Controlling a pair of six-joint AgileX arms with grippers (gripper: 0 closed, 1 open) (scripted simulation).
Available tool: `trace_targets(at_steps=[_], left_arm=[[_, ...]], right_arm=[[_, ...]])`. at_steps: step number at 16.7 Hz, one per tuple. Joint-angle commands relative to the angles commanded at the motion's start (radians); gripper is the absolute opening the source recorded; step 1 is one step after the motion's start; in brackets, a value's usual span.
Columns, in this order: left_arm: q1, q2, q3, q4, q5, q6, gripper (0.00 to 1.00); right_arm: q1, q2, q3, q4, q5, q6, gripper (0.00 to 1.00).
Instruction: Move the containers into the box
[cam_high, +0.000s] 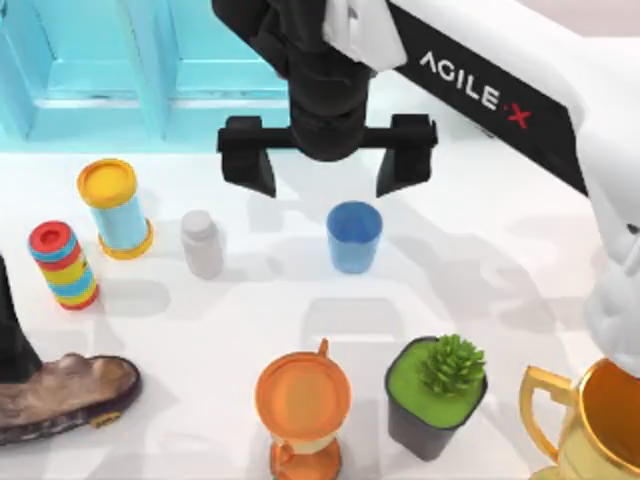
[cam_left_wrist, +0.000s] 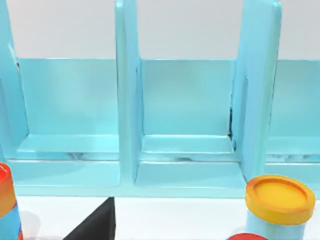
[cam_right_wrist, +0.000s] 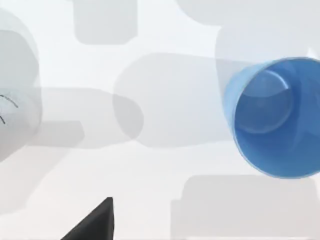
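A plain blue cup (cam_high: 354, 237) stands upright on the white table, right of centre. In the right wrist view I look down into the blue cup (cam_right_wrist: 272, 117). My right gripper (cam_high: 327, 165) hangs open just behind it, its two black fingers spread wide with nothing between them, and one black fingertip (cam_right_wrist: 95, 222) shows in its wrist view. The light blue box (cam_high: 100, 80) lies along the back left, and its divided compartments (cam_left_wrist: 185, 115) face the left wrist camera. My left arm (cam_high: 12, 340) stays parked at the left edge, with one fingertip (cam_left_wrist: 95, 225) set off to the side.
Left of the cup stand a white bottle (cam_high: 202, 243), a yellow-lidded canister (cam_high: 115, 210) and a striped can (cam_high: 63, 265). In front are an orange hourglass-shaped item (cam_high: 302, 410), a potted plant (cam_high: 437, 395), a gold trophy cup (cam_high: 590, 420) and a brown shoe (cam_high: 60, 395).
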Motion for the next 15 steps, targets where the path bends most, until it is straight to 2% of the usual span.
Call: trace_targets(at_steps=[4,11,15], left_arm=[[0.0,0.0,0.0,0.0,0.0,0.0,1.0],[0.0,0.0,0.0,0.0,0.0,0.0,1.0],[0.0,0.0,0.0,0.0,0.0,0.0,1.0]], right_arm=[[0.009,-0.009,-0.044,0.035,0.003,0.013,1.0],[-0.022,0.037,-0.252,0.291,-0.001,-0.016,1.0],[-0.029,0.056,-0.291,0.352,-0.002,-0.024,1.0]])
